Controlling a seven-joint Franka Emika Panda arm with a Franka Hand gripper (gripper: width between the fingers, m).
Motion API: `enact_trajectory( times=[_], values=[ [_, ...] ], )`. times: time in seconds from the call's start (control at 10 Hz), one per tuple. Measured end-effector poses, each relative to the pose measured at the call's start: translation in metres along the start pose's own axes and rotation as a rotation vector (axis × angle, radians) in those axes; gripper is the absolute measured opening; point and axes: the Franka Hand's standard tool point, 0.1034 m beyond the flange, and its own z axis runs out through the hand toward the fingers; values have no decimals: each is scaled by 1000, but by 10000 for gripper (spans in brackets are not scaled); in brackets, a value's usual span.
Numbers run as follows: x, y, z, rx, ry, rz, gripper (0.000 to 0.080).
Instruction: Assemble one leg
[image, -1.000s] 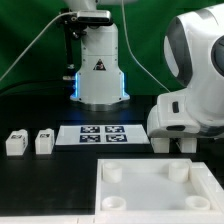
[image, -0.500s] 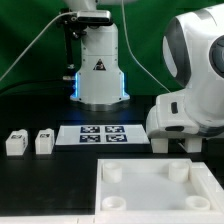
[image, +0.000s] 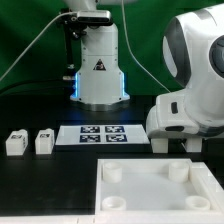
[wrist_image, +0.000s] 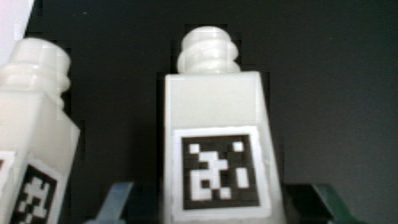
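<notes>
Okay, gripper (wrist_image: 217, 207) closed, one finger each side of leg (wrist_image: 217, 120). Leg stops the fingers, so pinch is on, I think. Leg lies flat on black table (wrist_image: 338, 60). Second leg (wrist_image: 36, 115) lies just beside it.

My worry: finger bumps second leg, it shifts. Or squeeze is off-middle, leg tips or slips out.

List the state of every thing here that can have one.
Hand: closed, fingers either side of one leg, touching.
Leg between the fingers: gripped.
Leg beside it: loose.
Two legs at the exterior view's left: loose, unattached.
Tabletop: visible sockets empty.
</notes>
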Motion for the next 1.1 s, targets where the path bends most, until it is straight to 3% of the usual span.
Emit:
enact_trajectory(
  times=[0.4, 0.5, 0.7, 1.0, 1.1],
  values=[
    [0, 1, -1, 0, 2, -4, 291],
    [1, 5, -24, -8, 32, -43, 291],
    [-8, 20, -72, 7, 108, -96, 291],
    [-21, 38, -145, 31, 440, -89, 291],
    [-23, 36, -155, 33, 543, -89, 291]
  ],
)
